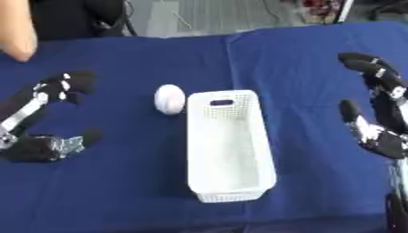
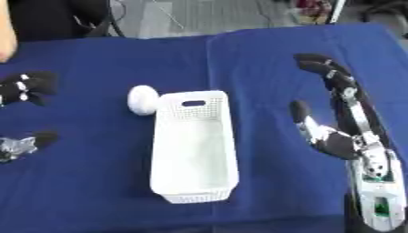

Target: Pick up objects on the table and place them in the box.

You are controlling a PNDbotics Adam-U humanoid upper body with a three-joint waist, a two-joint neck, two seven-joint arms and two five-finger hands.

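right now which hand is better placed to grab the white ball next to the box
Left. The white ball lies on the box's left side, with open cloth between it and the left hand. The right hand is open too, but the box stands between it and the ball.

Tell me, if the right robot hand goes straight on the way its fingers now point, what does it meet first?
The right robot hand is open, its fingers pointing away toward the table's far edge. Along that line only bare blue tablecloth shows; the white basket and white round object lie off to its left. Height above the table is unclear.
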